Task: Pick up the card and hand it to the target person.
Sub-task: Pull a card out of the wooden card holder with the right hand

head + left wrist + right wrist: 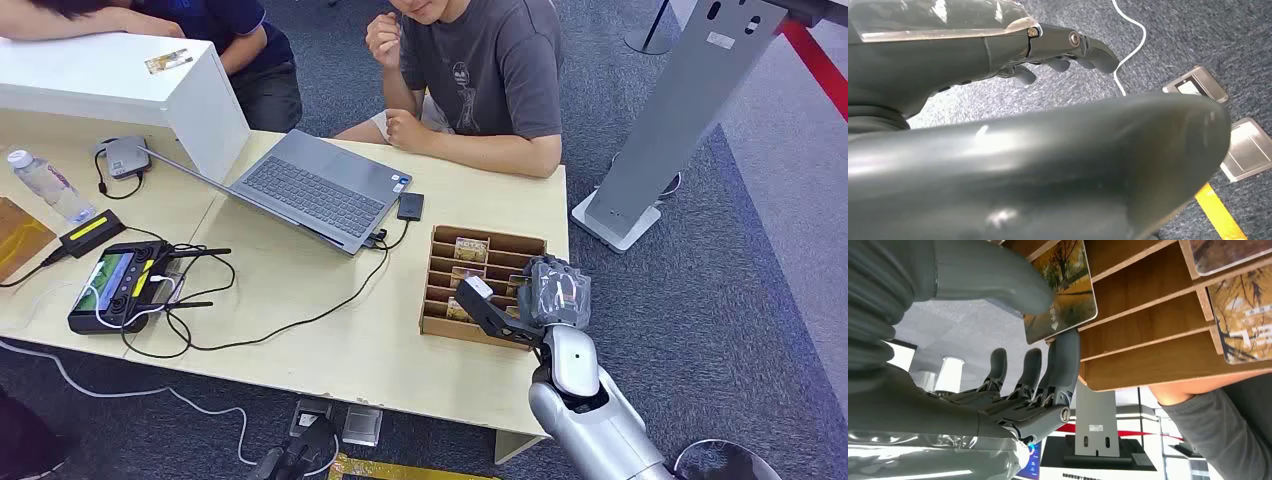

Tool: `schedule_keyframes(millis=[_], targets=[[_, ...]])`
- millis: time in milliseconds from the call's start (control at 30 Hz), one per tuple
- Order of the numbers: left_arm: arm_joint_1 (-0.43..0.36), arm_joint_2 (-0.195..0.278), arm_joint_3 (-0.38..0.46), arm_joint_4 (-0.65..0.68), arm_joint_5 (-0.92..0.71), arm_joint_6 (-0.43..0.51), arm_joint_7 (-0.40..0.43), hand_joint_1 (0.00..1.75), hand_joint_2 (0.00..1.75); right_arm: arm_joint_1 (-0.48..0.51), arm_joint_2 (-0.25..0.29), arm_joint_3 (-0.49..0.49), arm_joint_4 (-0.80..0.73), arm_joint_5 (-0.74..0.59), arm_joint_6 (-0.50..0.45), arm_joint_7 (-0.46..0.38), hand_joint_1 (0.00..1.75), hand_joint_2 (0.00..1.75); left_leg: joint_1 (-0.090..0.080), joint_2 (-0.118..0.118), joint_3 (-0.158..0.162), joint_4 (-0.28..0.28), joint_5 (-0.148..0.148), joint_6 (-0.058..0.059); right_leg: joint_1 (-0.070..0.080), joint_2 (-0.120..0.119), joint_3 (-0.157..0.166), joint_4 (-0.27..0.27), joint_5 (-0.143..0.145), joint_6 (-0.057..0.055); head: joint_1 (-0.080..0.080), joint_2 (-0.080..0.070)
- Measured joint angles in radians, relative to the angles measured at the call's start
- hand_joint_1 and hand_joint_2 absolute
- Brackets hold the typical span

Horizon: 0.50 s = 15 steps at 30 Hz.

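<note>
The right hand (998, 340) pinches a card (1065, 287) between its thumb and a finger, at the near right corner of the wooden rack (440, 290) on the bench (300, 330). More cards sit in the rack's slots. A person in a grey shirt (490, 70) sits across the bench. The left hand (1058, 50) hangs over the carpet, fingers curled with nothing in them.

left hand (998, 55) over grey carpet (1168, 40), fingers (1093, 47) curled, holding nothing; white cable (1133, 45).
</note>
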Motion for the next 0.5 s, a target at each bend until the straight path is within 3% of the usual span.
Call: schedule_keyframes(millis=[167,500], targets=[[0.000,0.000,-0.006,0.000,-0.006,0.000,0.002,0.00,0.00,-0.008,0.003,0.003,0.012,0.000,0.004,0.001,1.33,1.75,0.000,0.000,0.000,0.000,0.000,0.000,0.000,0.000,0.000,0.000,0.000,0.000,0.000,0.000],[-0.001,0.000,-0.010,0.000,-0.008,0.000,0.002,0.00,0.00,-0.014,0.011,0.005,0.032,0.000,0.000,-0.009,1.44,1.75,0.000,0.000,0.002,0.000,0.000,0.000,0.000,0.000,0.002,0.000,0.000,0.000,0.000,0.000]])
